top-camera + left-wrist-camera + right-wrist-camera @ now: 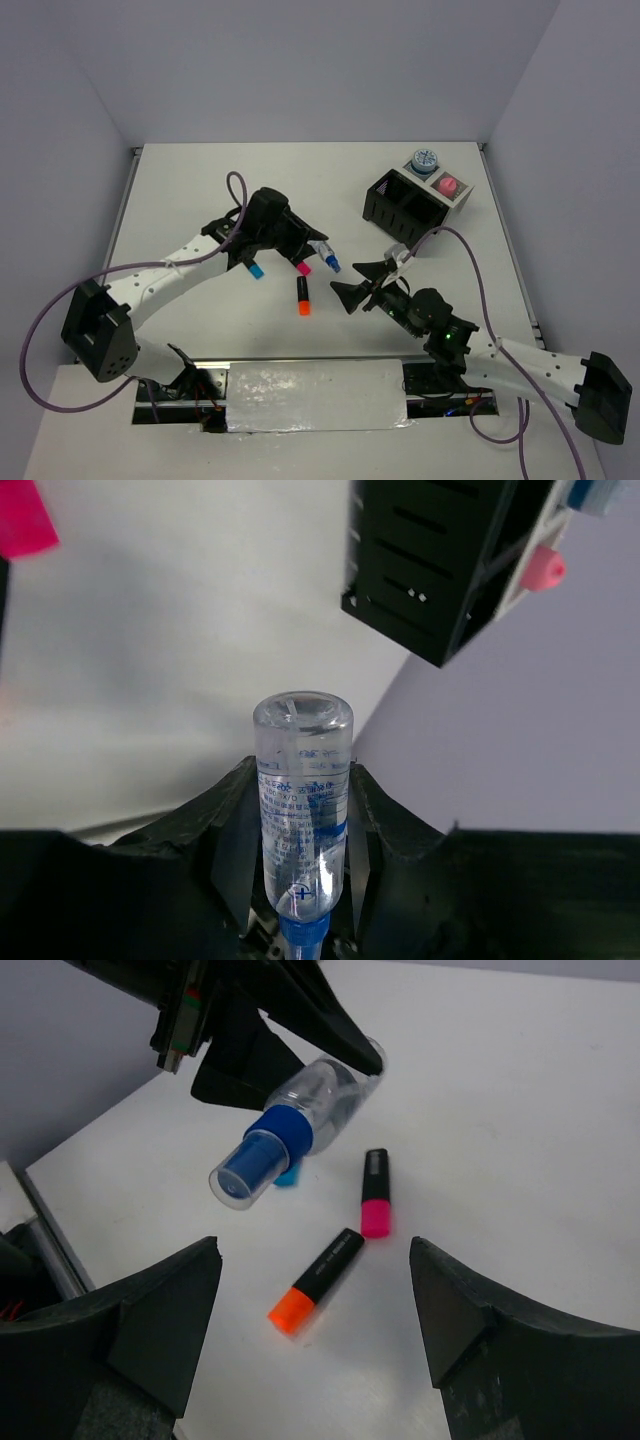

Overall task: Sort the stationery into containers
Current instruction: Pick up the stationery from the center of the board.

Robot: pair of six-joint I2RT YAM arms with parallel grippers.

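Note:
My left gripper (308, 248) (300, 776) is shut on a small clear bottle with a blue cap, and holds it above the table. The bottle also shows in the right wrist view (292, 1132). Under it lie highlighters with a blue cap (255, 269), a pink cap (302, 266) (375, 1192) and an orange cap (303, 297) (318, 1280). My right gripper (365, 283) (315, 1305) is open and empty, to the right of the orange highlighter. The black organiser (403, 207) (440, 560) and the white organiser (462, 200) stand at the back right.
A blue-white roll (425, 160) and the pink capsule (447, 185) (545, 570) sit in the white organiser. Only one roll shows. Grey walls close in the table on three sides. Purple cables trail from both arms.

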